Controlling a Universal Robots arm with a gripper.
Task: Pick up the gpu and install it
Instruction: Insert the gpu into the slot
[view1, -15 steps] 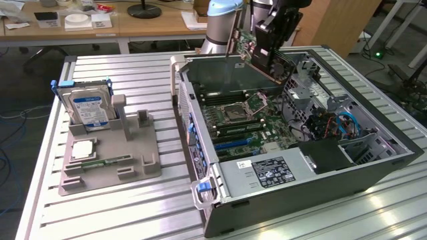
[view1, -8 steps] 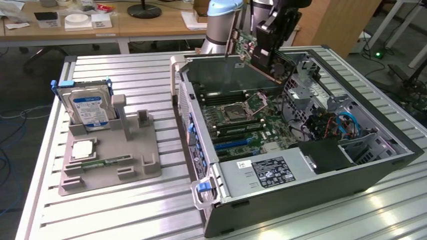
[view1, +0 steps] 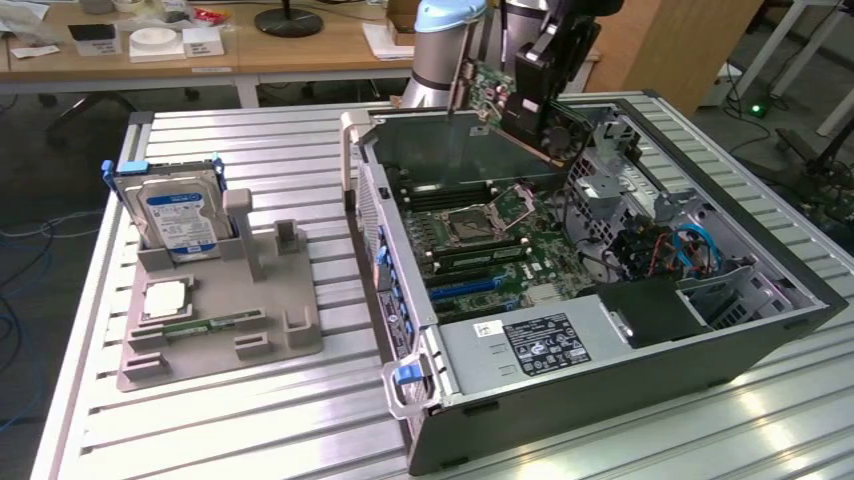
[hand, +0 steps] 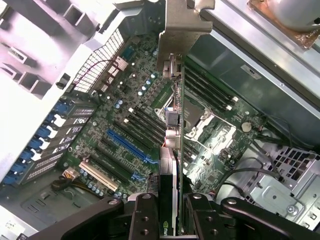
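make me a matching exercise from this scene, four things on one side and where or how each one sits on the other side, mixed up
Things
1. gpu
2. hard drive
3. memory stick
4. computer case

Places or states
a. standing upright in the grey holder
b. lying down on the grey holder
c. gripped by the claw, up in the air over the motherboard
d. lying on its side with the panel off, insides exposed

Pairs: 1-c, 2-a, 3-b, 4-d
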